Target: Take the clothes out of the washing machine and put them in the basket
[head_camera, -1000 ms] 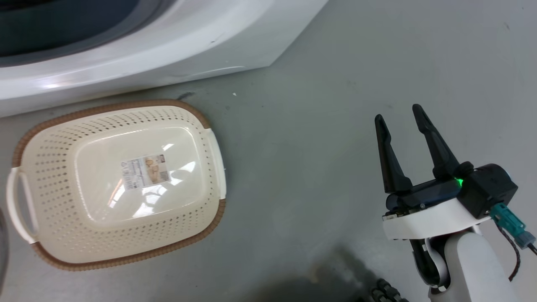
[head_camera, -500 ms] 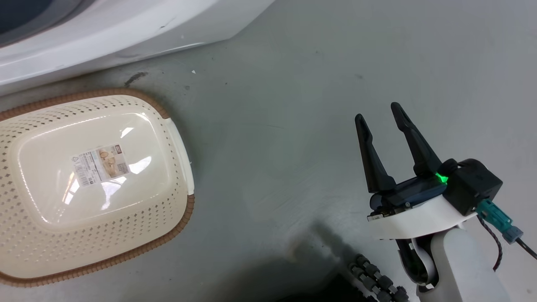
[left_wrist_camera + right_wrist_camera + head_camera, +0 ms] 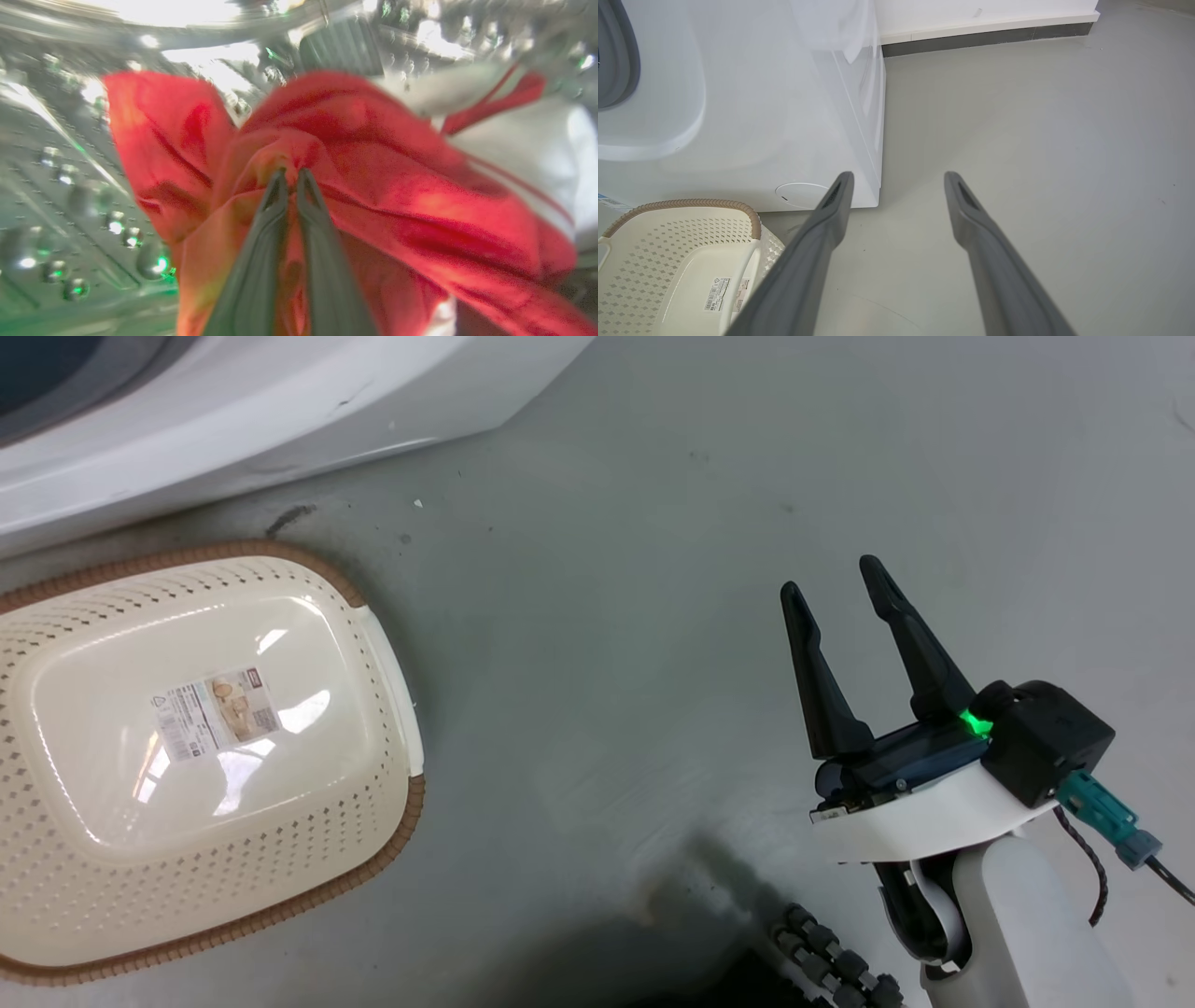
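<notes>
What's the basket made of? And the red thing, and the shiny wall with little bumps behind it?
The basket looks like hard cream plastic with a glossy finish, since light glints off its bottom. Its brown rim looks woven, perhaps plastic too. The red garment is soft cloth: it bunches into folds. The drum seems to be polished steel, mirror-bright with small holes.
</notes>
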`<state>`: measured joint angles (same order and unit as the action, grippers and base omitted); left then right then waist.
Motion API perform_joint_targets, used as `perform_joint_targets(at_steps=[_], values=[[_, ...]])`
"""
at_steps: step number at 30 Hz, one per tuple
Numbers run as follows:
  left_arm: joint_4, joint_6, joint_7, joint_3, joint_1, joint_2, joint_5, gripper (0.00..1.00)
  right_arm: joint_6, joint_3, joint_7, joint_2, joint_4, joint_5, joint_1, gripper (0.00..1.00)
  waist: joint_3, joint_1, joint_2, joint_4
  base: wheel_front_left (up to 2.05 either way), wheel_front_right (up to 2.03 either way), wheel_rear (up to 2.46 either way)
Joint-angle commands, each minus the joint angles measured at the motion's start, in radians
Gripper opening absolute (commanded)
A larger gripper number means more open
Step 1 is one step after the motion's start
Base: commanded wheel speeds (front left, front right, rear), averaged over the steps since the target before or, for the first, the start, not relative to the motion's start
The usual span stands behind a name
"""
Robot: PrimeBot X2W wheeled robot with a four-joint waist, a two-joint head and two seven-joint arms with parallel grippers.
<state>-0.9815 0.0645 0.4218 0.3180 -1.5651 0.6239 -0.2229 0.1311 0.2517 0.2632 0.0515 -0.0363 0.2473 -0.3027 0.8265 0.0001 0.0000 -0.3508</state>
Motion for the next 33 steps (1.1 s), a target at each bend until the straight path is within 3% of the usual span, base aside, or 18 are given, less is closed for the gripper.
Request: perform_joint_targets(at_steps=[1, 10, 14, 20, 33], values=[[0.015, -0.013, -0.042, -0.004, 0.025, 0.003, -0.002, 0.0, -0.001, -0.002, 0.002, -0.002, -0.005, 0.002, -0.007, 1.0, -0.015, -0.0001, 0.0, 0.002, 0.0, 0.0, 0.0], [0.04, -0.083, -0.413, -0.053, 0.197, -0.035, -0.051, 0.0, -0.001, -0.038, 0.002, -0.002, -0.035, -0.019, 0.027, 1.0, -0.148, -0.0001, 0.0, 0.022, 0.0, 0.0, 0.0], [-0.017, -0.088, -0.63, -0.092, 0.336, -0.083, -0.107, 0.0, -0.001, -0.059, 0.001, -0.002, -0.075, -0.036, 0.072, 1.0, -0.287, -0.0001, 0.0, 0.04, 0.0, 0.0, 0.0], [-0.026, -0.076, -0.686, -0.119, 0.468, -0.124, -0.136, 0.0, -0.001, -0.084, -0.017, -0.002, -0.092, -0.056, 0.128, 1.0, -0.415, -0.0001, 0.0, 0.062, 0.0, 0.0, 0.0], [0.261, -0.08, -0.688, -0.245, 0.817, -0.217, -0.113, 0.0, -0.001, -0.115, -0.083, -0.002, -0.067, -0.083, 0.223, 1.0, -0.603, -0.0001, 0.0, 0.122, 0.0, 0.0, 0.0]])
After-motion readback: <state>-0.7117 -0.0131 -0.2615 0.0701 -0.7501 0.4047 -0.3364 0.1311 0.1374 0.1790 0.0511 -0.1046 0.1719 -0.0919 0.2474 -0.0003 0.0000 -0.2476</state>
